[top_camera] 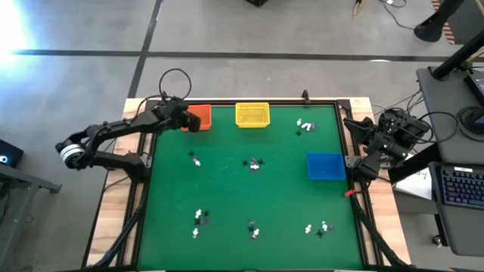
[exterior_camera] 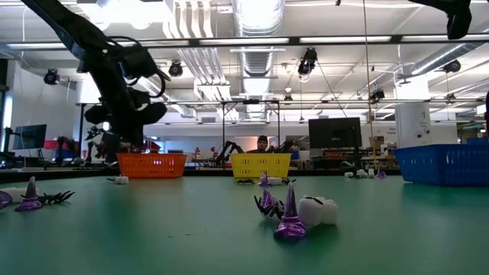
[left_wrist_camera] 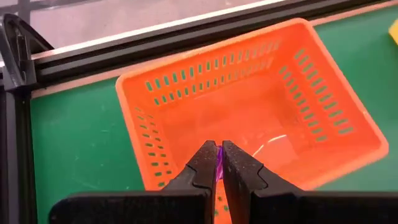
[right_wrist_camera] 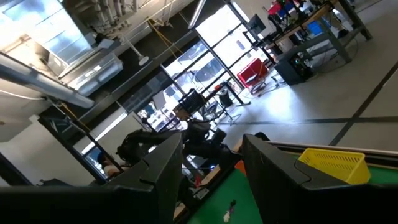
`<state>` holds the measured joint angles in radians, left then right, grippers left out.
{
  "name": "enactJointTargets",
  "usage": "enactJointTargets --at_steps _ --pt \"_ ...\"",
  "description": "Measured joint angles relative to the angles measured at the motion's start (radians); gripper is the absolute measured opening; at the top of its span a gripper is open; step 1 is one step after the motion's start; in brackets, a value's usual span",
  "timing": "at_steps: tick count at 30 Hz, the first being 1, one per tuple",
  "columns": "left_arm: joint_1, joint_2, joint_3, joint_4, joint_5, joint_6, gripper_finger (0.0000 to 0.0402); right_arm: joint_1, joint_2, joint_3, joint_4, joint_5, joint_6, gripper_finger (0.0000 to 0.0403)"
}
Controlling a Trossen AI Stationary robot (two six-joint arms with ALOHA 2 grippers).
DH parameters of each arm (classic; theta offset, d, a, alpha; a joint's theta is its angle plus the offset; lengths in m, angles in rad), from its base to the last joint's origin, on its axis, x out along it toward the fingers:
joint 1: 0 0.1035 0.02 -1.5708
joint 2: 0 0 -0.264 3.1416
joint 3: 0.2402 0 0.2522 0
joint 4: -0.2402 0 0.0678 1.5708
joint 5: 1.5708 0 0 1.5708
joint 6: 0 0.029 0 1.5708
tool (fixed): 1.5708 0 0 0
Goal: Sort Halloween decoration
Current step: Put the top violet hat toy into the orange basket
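My left gripper [top_camera: 189,121] hangs above the orange basket [left_wrist_camera: 249,106] at the table's far left, shut on a small purple trinket [left_wrist_camera: 219,163] of which only a sliver shows between the fingers. Other Halloween decoration pieces lie in small clusters on the green mat: [top_camera: 195,159], [top_camera: 254,163], [top_camera: 305,126], [top_camera: 199,217], [top_camera: 253,229], [top_camera: 319,227]. In the low view a purple witch hat and a white piece [exterior_camera: 294,210] rest on the mat. My right gripper [right_wrist_camera: 211,168] is raised at the table's right edge, open and holding nothing. My left gripper pinches the purple trinket [left_wrist_camera: 219,165] between its two fingers, near their free ends. The fingers slant down over the orange basket's inside. The trinket is lifted clear of the basket and the mat; the fingers hide which part of it they have.
A yellow basket [top_camera: 252,114] stands at the far edge beside the orange basket [top_camera: 200,115]. A blue basket [top_camera: 326,166] sits at the right edge. The black frame rail [left_wrist_camera: 124,50] runs just beyond the orange basket. Bare mat lies between the clusters.
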<state>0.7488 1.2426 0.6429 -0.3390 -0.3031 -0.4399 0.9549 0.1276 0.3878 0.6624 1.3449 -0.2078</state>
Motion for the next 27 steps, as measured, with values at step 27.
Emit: enactJointTargets --at_steps 27 --pt "0.005 0.289 0.226 -0.036 0.053 0.118 0.0001 0.000 0.000 0.000 -0.002 0.000 -0.001 0.0160"
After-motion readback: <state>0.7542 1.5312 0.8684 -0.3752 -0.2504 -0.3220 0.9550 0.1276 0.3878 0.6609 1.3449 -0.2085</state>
